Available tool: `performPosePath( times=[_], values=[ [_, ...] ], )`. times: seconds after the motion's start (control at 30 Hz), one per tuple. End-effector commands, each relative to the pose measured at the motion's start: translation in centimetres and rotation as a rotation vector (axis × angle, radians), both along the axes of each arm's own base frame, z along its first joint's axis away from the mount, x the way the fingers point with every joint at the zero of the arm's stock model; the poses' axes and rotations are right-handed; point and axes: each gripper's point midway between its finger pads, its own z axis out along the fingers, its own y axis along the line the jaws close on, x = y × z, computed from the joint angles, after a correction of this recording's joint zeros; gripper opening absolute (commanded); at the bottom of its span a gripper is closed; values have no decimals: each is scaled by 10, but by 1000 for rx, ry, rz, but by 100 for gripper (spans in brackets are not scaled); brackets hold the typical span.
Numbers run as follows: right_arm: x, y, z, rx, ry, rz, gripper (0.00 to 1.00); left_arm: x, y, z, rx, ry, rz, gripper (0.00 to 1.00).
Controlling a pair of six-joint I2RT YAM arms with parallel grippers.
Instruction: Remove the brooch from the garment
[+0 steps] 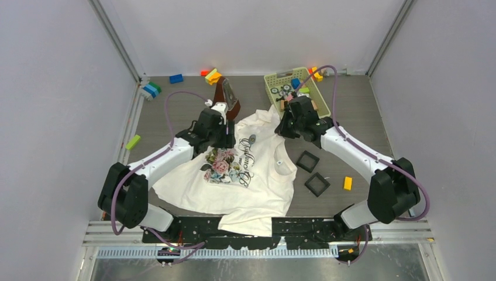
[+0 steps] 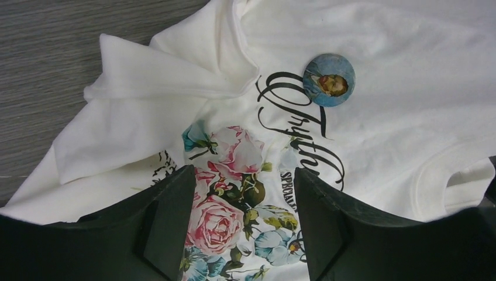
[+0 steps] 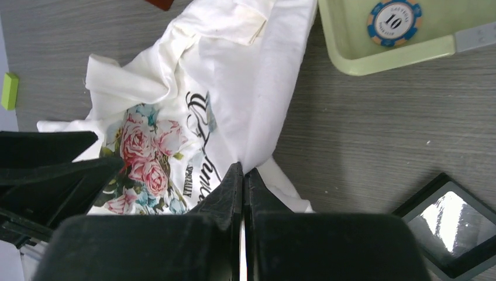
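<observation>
Left end effector (image 2: 244, 175): fingers apart, nothing between them; it hangs over the rose print (image 2: 225, 216) of the garment (image 2: 409, 129).
Right end effector (image 3: 242, 175): fingers pressed together at the shirt's side edge. A ridge of white cloth runs up to the tips, so I judge it is clamped on a fold of the garment.
Brooch (image 2: 329, 80): round badge with a blue rim and a reddish-brown picture in the middle. It sits on the chest at the head of the black script (image 2: 298, 129), beyond the left fingertips and a little to one side. From the top camera it lies between the two arms.
Garment, lie: spread on the counter (image 1: 362, 117), rumpled, one sleeve folded over near the badge.
Handling, brooch: small, light and rigid, I judge. The face looks glossy, so likely slick under flat pads. The fastening at the back is hidden.
Handling, garment: soft and limp. It would likely lift with the badge unless held down or kept taut.
Where to hold: across the rim, one finger on each side of the disc, low against the cloth and not on the face.
Risk: the pads pinch cloth along with the rim, or the disc tips and slips out.
</observation>
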Motion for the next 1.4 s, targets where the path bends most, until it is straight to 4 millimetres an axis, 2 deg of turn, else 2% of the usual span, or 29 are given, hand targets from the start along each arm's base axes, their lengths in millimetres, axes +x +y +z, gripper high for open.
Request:
performPosePath(
  times=[0.0,0.13,0.27,0.37,0.4,0.5,0.63,0.83,0.97,1.1,1.37],
  values=[
    [-8,16,14,33,2,93,1,7,-6,28,-17,-89,-17,65],
    [-12,18,26,38,-12,115,0,3,-42,31,-100,-81,-138,63],
    [-18,19,40,43,-22,136,1,2,-60,30,-138,-51,-172,62],
    [-21,18,48,40,-29,143,0,3,-66,31,-105,-66,-167,51],
    [-22,18,50,40,-30,146,0,3,-68,32,-95,-68,-167,51],
    [-25,19,58,50,-39,152,1,6,-71,22,-74,-46,-154,54],
    [-29,22,66,58,-49,166,0,8,-85,20,-119,-23,-178,58],
    [-34,24,65,47,-41,183,0,15,-103,15,-150,10,-213,58],
    [-35,23,62,37,-33,183,0,19,-105,5,-122,33,-222,56],
    [-33,19,59,12,-27,162,0,17,-101,-3,-86,50,-229,40],
    [-32,13,48,-31,2,139,0,17,-82,-3,-52,60,-211,6]
  ],
)
